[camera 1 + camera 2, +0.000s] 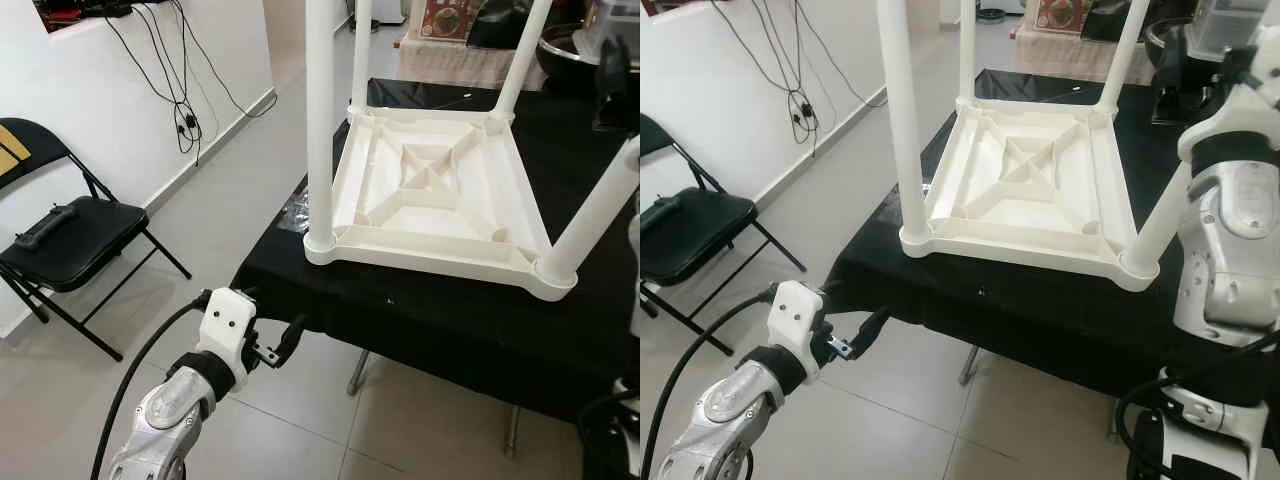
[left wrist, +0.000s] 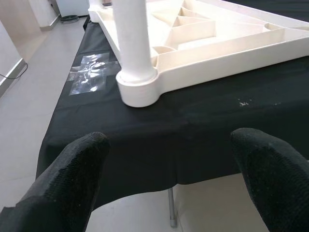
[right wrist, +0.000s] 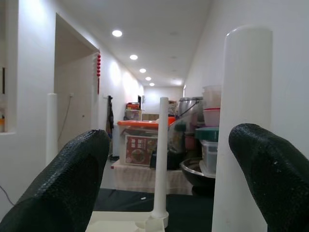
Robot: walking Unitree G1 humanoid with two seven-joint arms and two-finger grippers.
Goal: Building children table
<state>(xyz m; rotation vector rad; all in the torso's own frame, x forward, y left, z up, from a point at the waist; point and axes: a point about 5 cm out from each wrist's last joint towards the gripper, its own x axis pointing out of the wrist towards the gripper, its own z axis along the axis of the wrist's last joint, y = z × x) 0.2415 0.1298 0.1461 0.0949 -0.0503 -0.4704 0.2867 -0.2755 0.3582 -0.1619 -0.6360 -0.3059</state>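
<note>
White plastic children's table (image 1: 430, 190) is seen upside down on the black cloth (image 1: 420, 310) of a larger work table; this inverted table is taken as the landmark. Four white legs (image 1: 319, 120) are seated upright in its corner sockets, and the ribbed underside with a diagonal cross brace is exposed.

Left gripper (image 1: 278, 348) is held in front of the inverted table's near left corner, just off the hanging edge of the cloth and over the tiled floor (image 1: 230, 200). Its fingers (image 2: 72, 179) are spread wide with nothing between them; in the left wrist view that corner socket and its leg are framed between them.

Right gripper (image 3: 164, 183) is raised beside the inverted table's near right leg (image 1: 1160, 225). Its fingers (image 3: 72, 183) are spread wide and hold nothing; that leg stands just in front of them.

A crumpled clear plastic wrapper (image 2: 91, 75) lies on the cloth just left of the inverted table. A black folding chair (image 1: 70, 240) stands well to its left, by the white wall.
</note>
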